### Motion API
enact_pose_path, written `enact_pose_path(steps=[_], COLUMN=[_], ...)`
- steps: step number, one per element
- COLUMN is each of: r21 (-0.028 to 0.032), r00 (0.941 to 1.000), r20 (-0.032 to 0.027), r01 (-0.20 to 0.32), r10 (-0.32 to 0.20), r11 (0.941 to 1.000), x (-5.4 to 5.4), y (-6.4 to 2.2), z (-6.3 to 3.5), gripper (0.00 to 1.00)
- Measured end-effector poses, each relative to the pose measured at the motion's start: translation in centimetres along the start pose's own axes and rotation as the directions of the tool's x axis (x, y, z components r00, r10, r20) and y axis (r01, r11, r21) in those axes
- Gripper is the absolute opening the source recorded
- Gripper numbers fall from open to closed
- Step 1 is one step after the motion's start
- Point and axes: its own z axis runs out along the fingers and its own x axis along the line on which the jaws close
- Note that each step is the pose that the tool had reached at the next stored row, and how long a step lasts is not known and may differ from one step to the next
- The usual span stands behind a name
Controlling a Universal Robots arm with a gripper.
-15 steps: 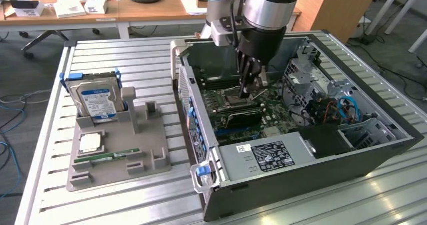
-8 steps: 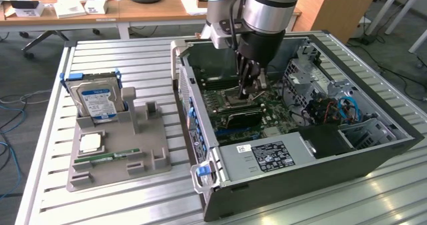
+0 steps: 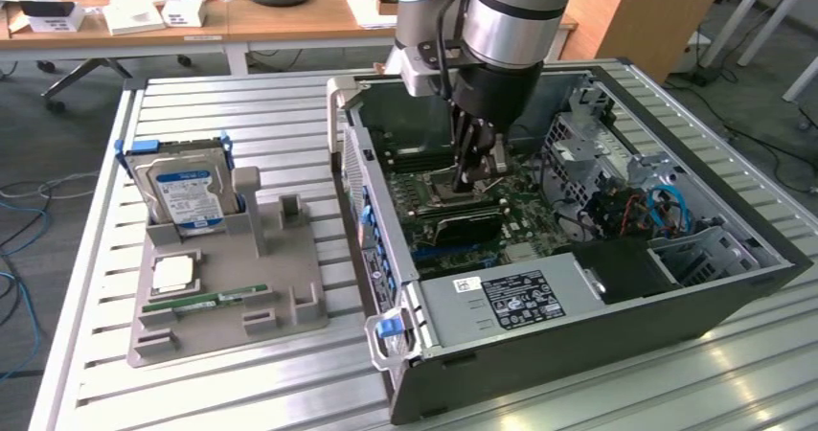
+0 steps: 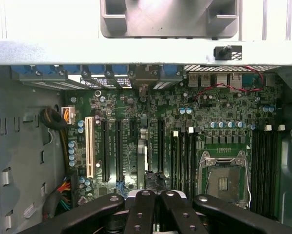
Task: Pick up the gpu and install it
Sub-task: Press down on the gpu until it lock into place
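The jaws are shut and empty, reaching straight down into the open computer case (image 3: 550, 354) from the arm (image 3: 511, 19) that is hanging over it. The gpu is standing on edge inside the case, its lower edge sitting at one of the long expansion slots of the motherboard (image 3: 428, 193); how far it is seated cannot be told. In the wrist view the thin card is showing edge-on, running away from the black fingers (image 4: 141, 214) between the dark slots, with a white slot (image 4: 89, 146) to one side and the open processor socket (image 4: 223, 178) to the other. Elsewhere in the case, a silver power supply (image 3: 505, 297) is lying along the wall nearest the exterior camera, and blue cables (image 3: 665, 206) are looping beside the drive cage. The case is lying on its side on the slatted metal table (image 3: 256, 105). Just beside the case, on the exterior view's left, a grey parts tray (image 3: 217, 330) is holding an upright hard drive (image 3: 186, 192), a flat processor chip (image 3: 172, 275) and a green memory stick (image 3: 205, 304).
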Motion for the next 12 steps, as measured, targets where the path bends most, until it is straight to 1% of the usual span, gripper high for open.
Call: enact_pose_path(steps=[7, 12], r21=[0.0003, 0.0001], r00=[1.0, 1.0], r20=[0.0005, 0.0003], r01=[0.0, 0.0], r10=[0.0, 0.0], r11=[1.0, 1.0], x=[0.0, 0.02], y=[0.0, 0.0], z=[0.06, 0.89], gripper=[0.11, 0.11])
